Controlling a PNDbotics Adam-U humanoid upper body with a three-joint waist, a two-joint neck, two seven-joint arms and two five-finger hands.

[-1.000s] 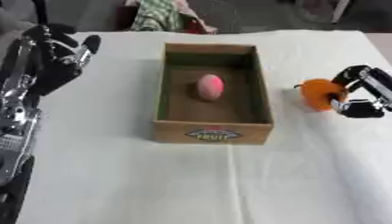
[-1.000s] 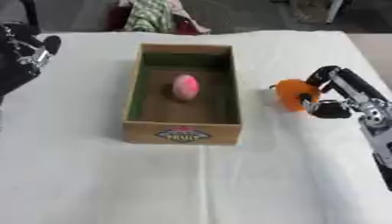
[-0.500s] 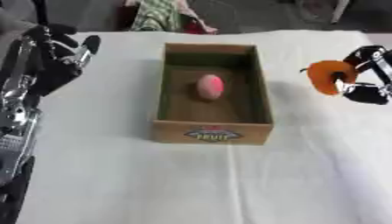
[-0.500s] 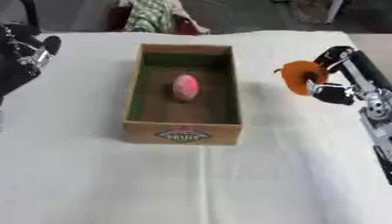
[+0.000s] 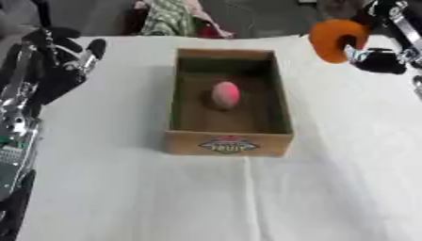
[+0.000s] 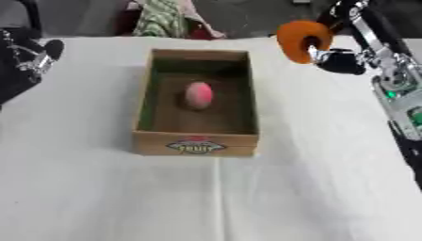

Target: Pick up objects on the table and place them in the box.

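Observation:
A brown cardboard box (image 5: 229, 139) stands in the middle of the white table, with a pink fruit (image 5: 225, 94) lying inside it. My right hand (image 6: 339, 59) is shut on an orange fruit (image 6: 295, 40), held in the air to the right of the box's far corner. My left hand (image 5: 70, 61) rests at the far left of the table with its fingers relaxed and nothing in them.
A heap of striped and red cloth (image 5: 176, 17) lies beyond the table's far edge. The table (image 5: 329, 188) is covered in a white cloth with open surface in front of and to the right of the box.
My right hand has lifted the orange fruit off the table and carried it up and leftward toward the box. The left hand has stayed in place.

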